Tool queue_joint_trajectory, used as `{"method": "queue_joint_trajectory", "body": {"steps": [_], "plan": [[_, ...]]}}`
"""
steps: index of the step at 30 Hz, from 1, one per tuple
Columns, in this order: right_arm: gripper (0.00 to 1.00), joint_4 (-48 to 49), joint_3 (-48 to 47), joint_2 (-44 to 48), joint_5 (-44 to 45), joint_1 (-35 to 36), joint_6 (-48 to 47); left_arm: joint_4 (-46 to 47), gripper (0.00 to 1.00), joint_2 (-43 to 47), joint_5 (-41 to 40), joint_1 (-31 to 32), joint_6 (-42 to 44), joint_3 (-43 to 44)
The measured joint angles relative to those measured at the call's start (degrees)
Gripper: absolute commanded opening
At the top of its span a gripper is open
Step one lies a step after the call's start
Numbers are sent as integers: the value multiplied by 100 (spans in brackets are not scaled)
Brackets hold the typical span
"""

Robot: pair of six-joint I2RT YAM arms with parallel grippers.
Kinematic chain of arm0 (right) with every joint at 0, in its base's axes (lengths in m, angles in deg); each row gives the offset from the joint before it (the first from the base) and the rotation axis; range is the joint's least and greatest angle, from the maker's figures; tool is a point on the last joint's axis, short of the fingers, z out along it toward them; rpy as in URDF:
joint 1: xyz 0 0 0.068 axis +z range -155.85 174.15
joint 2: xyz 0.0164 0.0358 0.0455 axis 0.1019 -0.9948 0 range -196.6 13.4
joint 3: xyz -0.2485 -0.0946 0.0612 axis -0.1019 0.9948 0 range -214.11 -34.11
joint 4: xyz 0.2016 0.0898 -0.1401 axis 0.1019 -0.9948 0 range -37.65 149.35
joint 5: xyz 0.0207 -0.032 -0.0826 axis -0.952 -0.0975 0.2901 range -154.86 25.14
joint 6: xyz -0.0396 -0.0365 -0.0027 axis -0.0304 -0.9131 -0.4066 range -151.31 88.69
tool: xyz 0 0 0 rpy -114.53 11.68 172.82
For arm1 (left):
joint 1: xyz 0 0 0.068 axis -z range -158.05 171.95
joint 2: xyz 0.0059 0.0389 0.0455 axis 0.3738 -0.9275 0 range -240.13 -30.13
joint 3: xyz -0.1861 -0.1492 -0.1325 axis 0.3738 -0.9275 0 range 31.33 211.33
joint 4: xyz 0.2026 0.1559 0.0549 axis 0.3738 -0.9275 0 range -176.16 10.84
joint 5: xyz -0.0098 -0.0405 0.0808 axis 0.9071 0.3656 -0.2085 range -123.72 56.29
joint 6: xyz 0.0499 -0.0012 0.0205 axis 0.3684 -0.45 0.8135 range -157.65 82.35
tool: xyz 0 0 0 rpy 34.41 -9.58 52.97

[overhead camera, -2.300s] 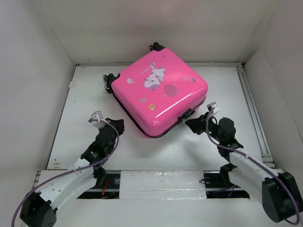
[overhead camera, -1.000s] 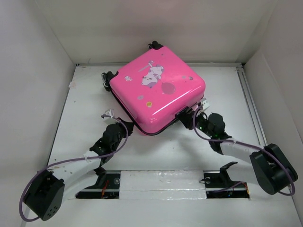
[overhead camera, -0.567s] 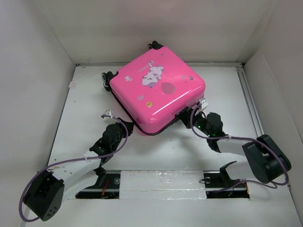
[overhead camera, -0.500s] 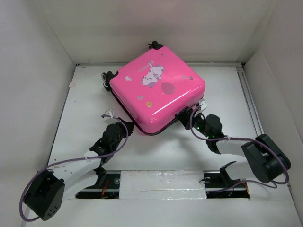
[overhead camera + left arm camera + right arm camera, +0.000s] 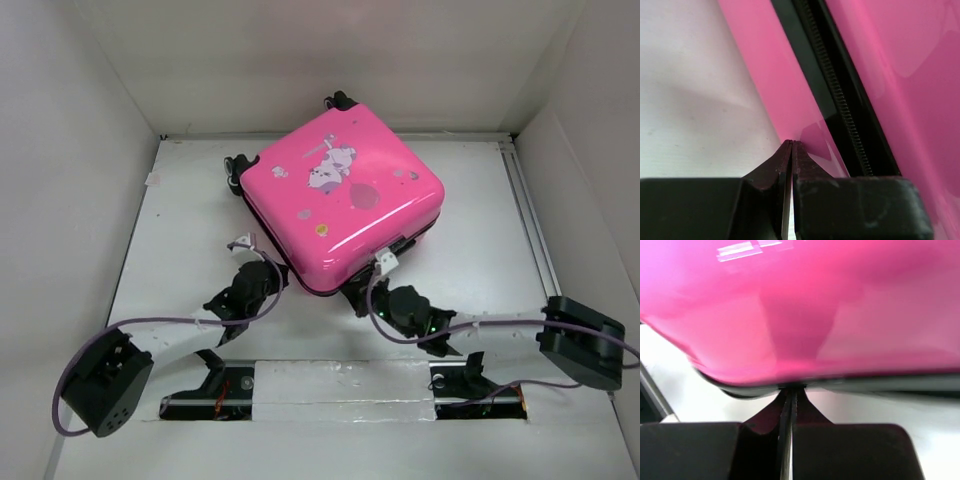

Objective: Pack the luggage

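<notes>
The luggage [image 5: 340, 195], a glossy hot-pink hard-shell case with a cartoon print, lies flat and closed on the white table, turned like a diamond. My left gripper [image 5: 276, 276] is shut, its tips against the lower pink shell [image 5: 765, 85] beside the black zipper trim [image 5: 840, 110]. My right gripper [image 5: 353, 297] is shut at the case's near corner. In the right wrist view its tips [image 5: 792, 388] meet the black trim [image 5: 865, 382] under the pink shell [image 5: 800, 300]. Whether anything is pinched there is hidden.
The case's black wheels [image 5: 237, 165] point to the far left. White walls close in the table on three sides. A metal rail [image 5: 530, 230] runs along the right edge. Both arms lie low along the near side.
The right arm swung left from the case's right side to its near corner and its jaws shut. The luggage shifted slightly right and turned. The left gripper moved a little nearer to the case.
</notes>
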State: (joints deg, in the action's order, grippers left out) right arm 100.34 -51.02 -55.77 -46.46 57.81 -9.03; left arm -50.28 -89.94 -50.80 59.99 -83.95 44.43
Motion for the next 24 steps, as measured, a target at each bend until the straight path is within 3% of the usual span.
{"method": "queue_joint_trajectory", "body": {"steps": [7,12,14,15,19,21,24], "plan": [[0,-516,-1563,-1554,1071,837,-26,-411,0,-372,-739,426,251,343],[0,-448,-1794,-1814,1377,879,-114,-911,4,-247,-901,431,684,748],[0,-463,-1790,-1751,1414,887,-140,-1215,16,-210,-975,457,844,911],[0,-476,-1775,-1707,1410,894,-153,-1335,37,-179,-1045,479,868,957],[0,-516,-1506,-1397,1353,916,-153,-1856,79,404,-1198,186,765,964],[0,-546,-1331,-1169,1165,935,-105,-1790,85,802,-1097,-256,422,890],[0,-546,-1150,-1027,892,966,-59,-955,87,1239,-688,-1342,-85,905]]}}
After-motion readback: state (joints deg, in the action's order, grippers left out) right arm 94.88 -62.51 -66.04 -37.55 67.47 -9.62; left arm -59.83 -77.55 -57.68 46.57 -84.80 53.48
